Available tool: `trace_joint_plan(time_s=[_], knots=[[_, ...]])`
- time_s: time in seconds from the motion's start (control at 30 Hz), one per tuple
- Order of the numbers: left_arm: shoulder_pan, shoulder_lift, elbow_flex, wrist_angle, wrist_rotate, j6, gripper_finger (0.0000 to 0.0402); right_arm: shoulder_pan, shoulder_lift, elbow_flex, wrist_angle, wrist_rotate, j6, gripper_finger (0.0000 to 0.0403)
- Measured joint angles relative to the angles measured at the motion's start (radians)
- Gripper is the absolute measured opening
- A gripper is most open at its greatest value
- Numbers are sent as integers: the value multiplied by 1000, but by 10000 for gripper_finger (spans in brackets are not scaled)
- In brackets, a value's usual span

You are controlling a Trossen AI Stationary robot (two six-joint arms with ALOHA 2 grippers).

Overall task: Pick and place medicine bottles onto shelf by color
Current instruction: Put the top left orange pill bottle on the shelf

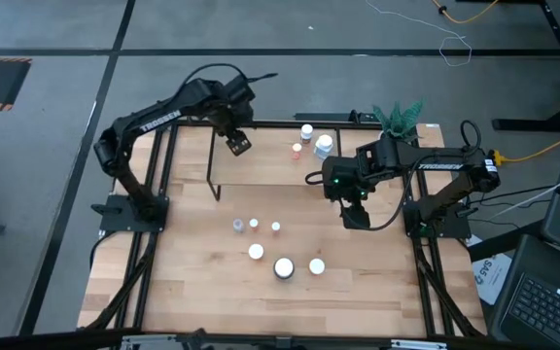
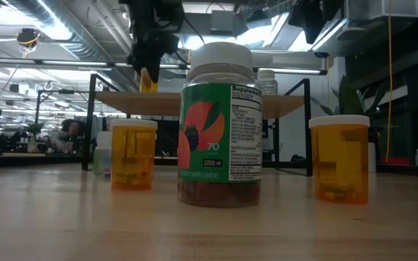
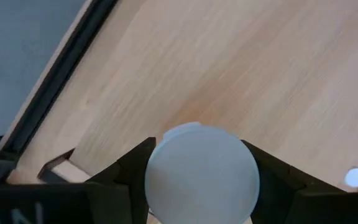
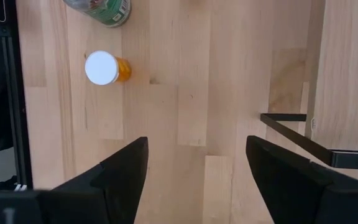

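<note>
The left gripper (image 1: 238, 144) hangs over the left end of the low light-wood shelf on its thin black metal frame (image 1: 261, 167), its two dark fingers (image 3: 132, 165) clamped on a white-capped orange medicine bottle (image 3: 201, 172). In the left wrist view the round cap fills the gap between the fingers, with the shelf board directly beneath it. Farther along the shelf from this gripper stand three more bottles near its right end: a small orange one (image 1: 297, 150), a white one (image 1: 306, 130) and a clear white-capped one (image 1: 324, 146).

The right gripper (image 1: 355, 214) hovers empty above the wooden tabletop (image 1: 202, 282), just off the shelf's right leg, its fingers (image 4: 124, 169) spread wide. Ahead of it on the table stand an orange bottle with a white cap (image 4: 106, 68) and a large green-labelled supplement jar (image 2: 220, 125). Four other small bottles (image 1: 255, 226) stand loosely grouped farther towards the table's middle.
</note>
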Motion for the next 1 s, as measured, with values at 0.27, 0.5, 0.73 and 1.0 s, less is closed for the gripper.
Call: trace_joint_plan(time_s=[0.27,0.5,0.73,1.0], knots=[[-28,47,0,5,-13,23,199,0,0,0,0,0,0,272],[-48,50,0,41,-68,19,202,0,0,0,0,0,0,272],[-53,44,15,63,-64,10,204,0,0,0,0,0,3,272],[-61,43,15,68,-89,20,203,0,0,0,-3,0,3,272]])
